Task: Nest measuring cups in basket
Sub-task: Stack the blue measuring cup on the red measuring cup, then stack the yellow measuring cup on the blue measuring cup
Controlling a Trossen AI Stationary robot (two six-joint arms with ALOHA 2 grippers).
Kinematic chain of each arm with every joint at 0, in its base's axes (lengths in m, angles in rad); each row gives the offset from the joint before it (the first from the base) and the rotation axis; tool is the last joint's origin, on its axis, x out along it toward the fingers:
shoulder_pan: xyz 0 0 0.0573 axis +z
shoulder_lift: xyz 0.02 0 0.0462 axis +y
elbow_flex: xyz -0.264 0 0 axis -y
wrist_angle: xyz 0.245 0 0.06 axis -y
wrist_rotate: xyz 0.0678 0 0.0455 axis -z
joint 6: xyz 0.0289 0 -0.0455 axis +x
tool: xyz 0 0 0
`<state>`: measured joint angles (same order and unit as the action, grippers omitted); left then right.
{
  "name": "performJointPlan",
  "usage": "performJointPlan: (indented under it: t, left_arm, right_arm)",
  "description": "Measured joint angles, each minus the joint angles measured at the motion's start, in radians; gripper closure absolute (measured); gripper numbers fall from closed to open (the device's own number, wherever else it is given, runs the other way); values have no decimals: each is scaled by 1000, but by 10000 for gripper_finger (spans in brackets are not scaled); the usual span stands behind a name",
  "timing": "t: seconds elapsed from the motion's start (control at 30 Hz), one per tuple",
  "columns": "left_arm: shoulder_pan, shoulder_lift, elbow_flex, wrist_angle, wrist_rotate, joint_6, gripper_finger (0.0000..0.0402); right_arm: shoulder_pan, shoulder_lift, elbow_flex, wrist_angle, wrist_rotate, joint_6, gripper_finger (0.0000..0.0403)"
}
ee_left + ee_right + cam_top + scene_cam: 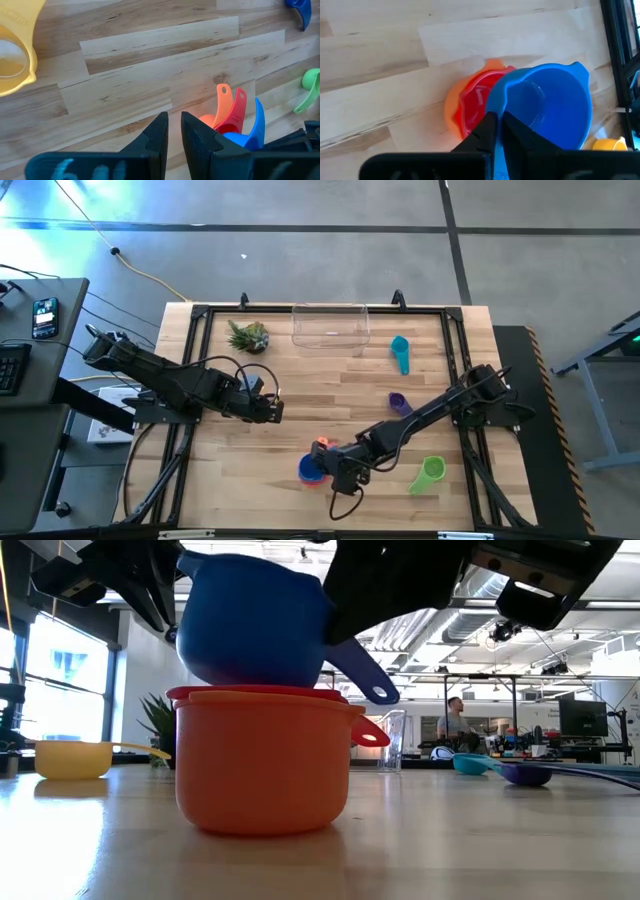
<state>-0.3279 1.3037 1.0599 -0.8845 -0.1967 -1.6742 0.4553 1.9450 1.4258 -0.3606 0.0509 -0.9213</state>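
Near the table's front edge an orange cup (pixel 262 765) stands upright with a red cup (pixel 477 97) nested in it. A blue cup (pixel 545 107) sits tilted on top of the red one, and my right gripper (pixel 499 122) is shut on it. My left gripper (pixel 174 125) hovers left of the stack, fingers nearly together with nothing between them. A yellow cup (pixel 12 55) lies on the table near it. Teal (pixel 401 352), purple (pixel 398 402) and green (pixel 430 472) cups lie on the right half. The clear basket (pixel 330 325) stands at the far edge. My right gripper pinches the blue cup at its rim (pixel 496 107), on the side where the handle (pixel 368 680) leaves it; one finger is outside the wall, the other over the bowl. The fingers slant down from the table's right. The cup is tilted, its underside resting in the red cup's mouth.
A small spiky green plant (pixel 248 335) sits left of the basket. A black frame (pixel 190 360) borders the wooden table. Bare wood lies between the stack and the basket.
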Motion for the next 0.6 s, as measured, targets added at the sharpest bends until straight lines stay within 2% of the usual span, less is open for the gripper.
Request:
performJointPlan:
  t: [0.3, 0.6]
  left_arm:
    - [0, 0, 0, 0, 0, 0, 361]
    - [0, 0, 0, 0, 0, 15, 361]
  right_arm:
    - [1, 0, 0, -16, -7, 24, 336]
    - [-2, -16, 0, -18, 9, 125, 327]
